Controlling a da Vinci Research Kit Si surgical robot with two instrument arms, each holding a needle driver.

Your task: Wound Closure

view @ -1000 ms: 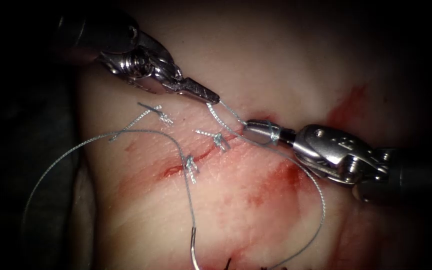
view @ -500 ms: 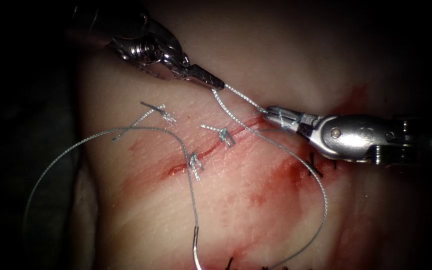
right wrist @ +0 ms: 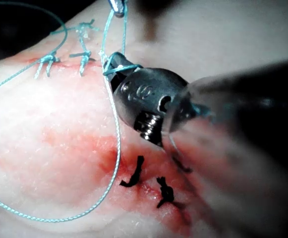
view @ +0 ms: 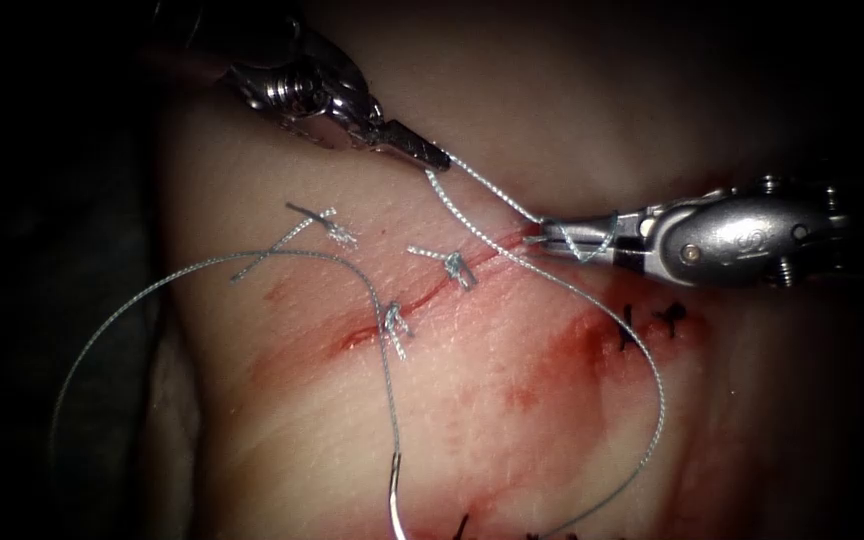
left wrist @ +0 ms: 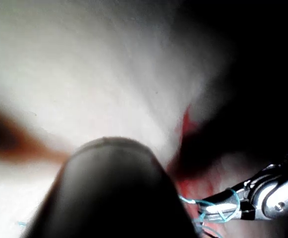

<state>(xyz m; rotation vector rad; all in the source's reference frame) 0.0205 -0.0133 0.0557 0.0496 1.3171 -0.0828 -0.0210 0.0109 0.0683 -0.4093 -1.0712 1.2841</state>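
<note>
A: Item 1, nearest?
B: Needle. Lies at 6 o'clock on the tissue, free, held by neither tool. Not seen entering the tissue; far end runs out of view.

A: Item 2?
B: Thread. Goes up from the needle toward 12, then arcs over to 9. A 2nd long bow swings round at 4 to 5 o'clock.

A: Mid-field?
B: Red fluid right of the cut. Black stitches at 3 to 4 o'clock, just below the R tool. Cut runs on a slant, 8 to 2 o'clock. Knots sit along it, w/ short tails.

A: Tools?
B: R tool, in from 3 o'clock, tip at the cut's upper right end. Jaws together. A turn of thread is wound round them, and a taut strand ends at the tip, so I read it as nipped on thread. L tool, farthest, in from 11 o'clock. Jaws clamped on thread at the tip.

A: Key relation?
B: Judgement: the taut strand. Its axis runs 10 to 4 o'clock, L tool tip to R tool tip, tools near but apart. The needle is well apart from both, toward 6, no arm clearly nearer.
</note>
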